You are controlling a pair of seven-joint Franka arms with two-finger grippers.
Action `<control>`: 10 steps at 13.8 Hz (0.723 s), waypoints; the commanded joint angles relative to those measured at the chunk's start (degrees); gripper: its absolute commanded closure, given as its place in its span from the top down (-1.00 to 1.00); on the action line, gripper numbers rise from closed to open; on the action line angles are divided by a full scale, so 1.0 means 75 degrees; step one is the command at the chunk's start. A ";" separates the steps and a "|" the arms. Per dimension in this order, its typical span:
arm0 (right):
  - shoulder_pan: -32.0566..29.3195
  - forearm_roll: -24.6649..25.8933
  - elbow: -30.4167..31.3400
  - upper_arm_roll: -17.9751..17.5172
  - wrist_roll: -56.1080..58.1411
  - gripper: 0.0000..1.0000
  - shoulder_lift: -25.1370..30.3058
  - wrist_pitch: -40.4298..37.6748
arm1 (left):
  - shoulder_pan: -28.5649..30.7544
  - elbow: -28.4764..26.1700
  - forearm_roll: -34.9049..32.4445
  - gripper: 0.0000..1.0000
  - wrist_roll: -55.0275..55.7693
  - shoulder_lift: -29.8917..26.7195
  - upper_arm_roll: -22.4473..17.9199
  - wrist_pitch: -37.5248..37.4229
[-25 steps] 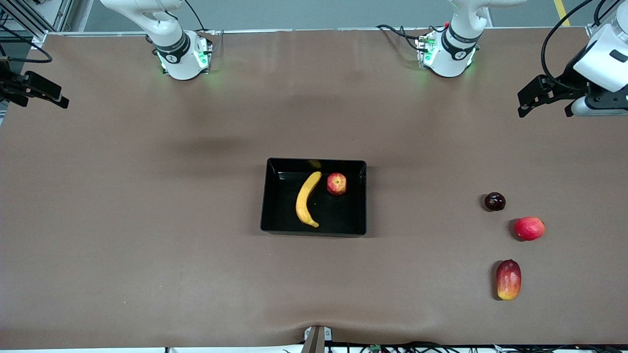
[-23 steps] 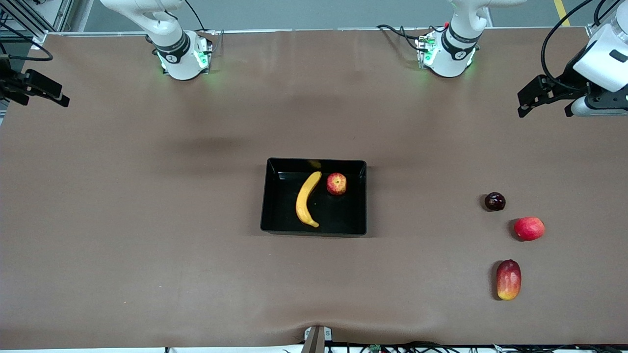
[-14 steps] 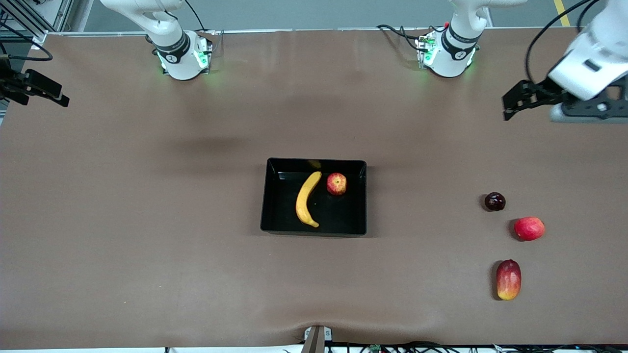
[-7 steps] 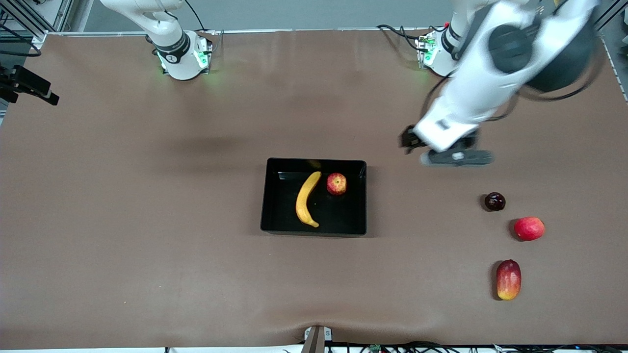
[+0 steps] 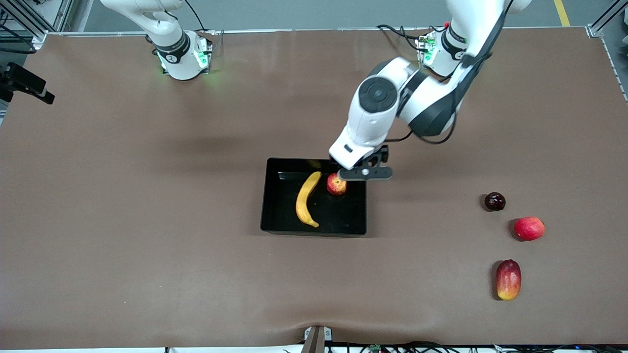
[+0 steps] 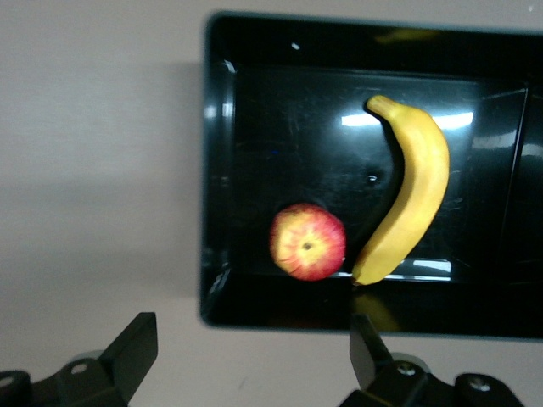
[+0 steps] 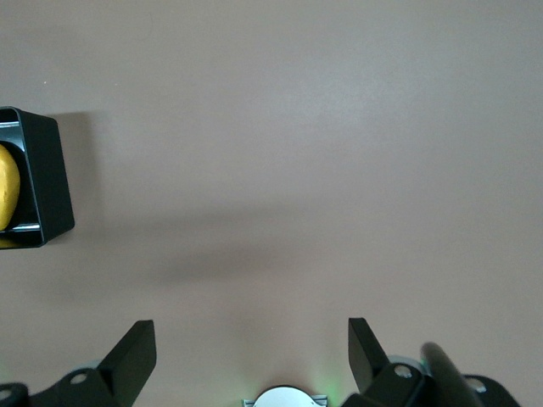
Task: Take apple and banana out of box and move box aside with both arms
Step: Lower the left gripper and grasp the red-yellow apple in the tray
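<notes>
The black tray (image 5: 314, 232) lies mid-table with the yellow banana (image 5: 307, 198) and the small streaked red apple (image 5: 336, 186) inside it. My left gripper (image 5: 364, 166) hangs open and empty over the tray's wall by the apple, at the edge toward the robots' bases. In the left wrist view the open left gripper (image 6: 254, 360) is over bare table just outside the tray (image 6: 219, 170), with the apple (image 6: 307, 242) and banana (image 6: 411, 203) inside. My right gripper (image 5: 29, 88) waits open off the right arm's end of the table. The open right gripper (image 7: 250, 356) sees a tray corner (image 7: 47, 182).
A dark plum (image 5: 494, 201), a plain red round fruit (image 5: 529, 228) and a red-yellow mango (image 5: 508, 279) lie on the brown table toward the left arm's end. The arms' bases (image 5: 184, 59) stand along the edge farthest from the front camera.
My left arm has swung in from the left arm's end of the table to over the tray's edge by the apple. The right gripper shifted slightly. The fruits and tray have not moved.
</notes>
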State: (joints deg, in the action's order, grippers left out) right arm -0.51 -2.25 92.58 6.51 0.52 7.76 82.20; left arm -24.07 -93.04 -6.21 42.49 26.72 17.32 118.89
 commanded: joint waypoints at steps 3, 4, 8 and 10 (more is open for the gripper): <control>-0.0038 0.0031 -0.0004 -0.0012 0.0001 1.00 0.0113 -0.0074 | -0.0387 0.0276 -0.0566 1.00 0.0286 0.1087 -0.0048 0.0985; -0.0038 0.0019 0.0008 -0.0012 0.0001 1.00 0.0113 -0.0062 | -0.0446 0.0323 -0.0659 1.00 0.0380 0.1287 -0.0048 0.1185; -0.0049 0.0008 0.0008 -0.0012 0.0001 1.00 0.0113 -0.0062 | -0.0610 0.0417 -0.0951 1.00 0.0404 0.1757 -0.0048 0.1280; -0.0026 0.0008 0.0008 -0.0012 -0.0023 1.00 0.0113 -0.0062 | -0.0610 0.0417 -0.1117 1.00 0.0405 0.1897 -0.0059 0.1281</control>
State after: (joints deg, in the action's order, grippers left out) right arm -0.51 -2.25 92.56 6.53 0.52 7.76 82.16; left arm -28.05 -91.29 -12.64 44.26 39.84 17.28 128.45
